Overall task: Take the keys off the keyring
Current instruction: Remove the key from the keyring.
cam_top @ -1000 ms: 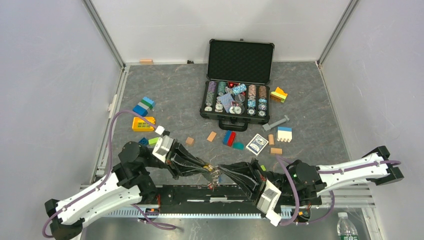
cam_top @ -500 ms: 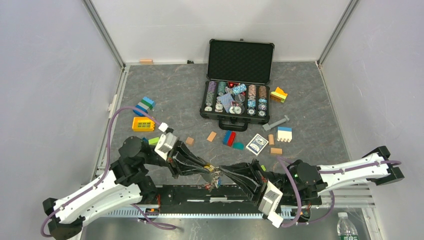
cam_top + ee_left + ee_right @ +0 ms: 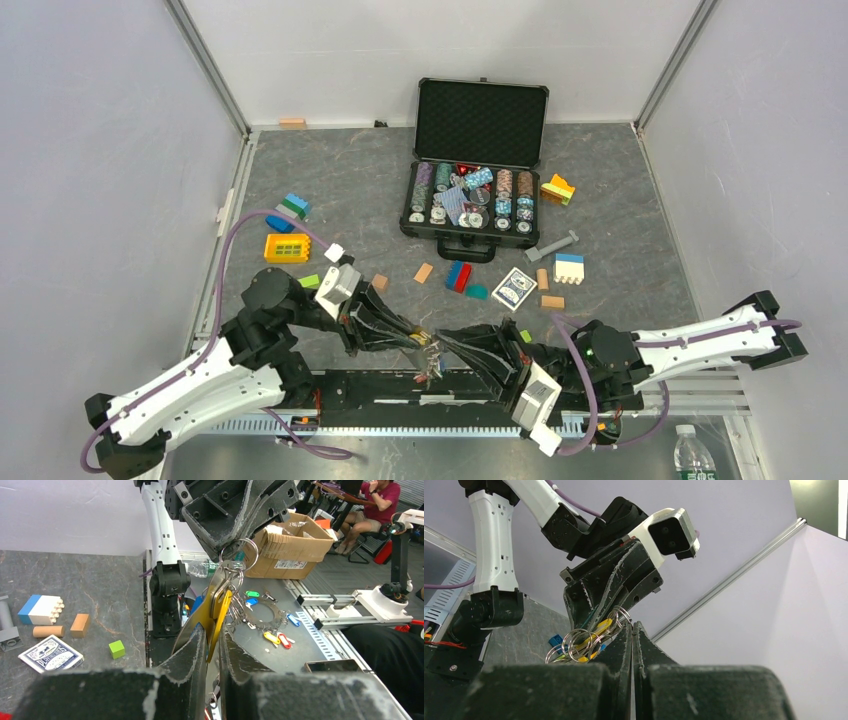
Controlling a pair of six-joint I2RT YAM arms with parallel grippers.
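My two grippers meet tip to tip above the near table edge. The left gripper (image 3: 418, 338) (image 3: 212, 631) is shut on a yellow-headed key (image 3: 219, 611), whose flat yellow cover stands edge-on between the jaws. That key hangs with other keys (image 3: 430, 362) from the keyring (image 3: 246, 551), a thin silver wire loop. The right gripper (image 3: 441, 341) (image 3: 632, 625) is shut, pinching the keyring (image 3: 622, 615) at its tips. Several smaller silver rings (image 3: 574, 643) dangle beside the right fingers.
Loose tagged keys (image 3: 278, 638) lie on the metal plate below the grippers. An open black case of poker chips (image 3: 470, 195) stands at the back. Toy blocks (image 3: 286, 247), a card deck (image 3: 514, 288) and a green cube (image 3: 116, 649) are scattered on the grey tabletop.
The left arm's wrist has shifted slightly up and right. Both grippers stay joined at the bunch of keys, each keeping its hold.
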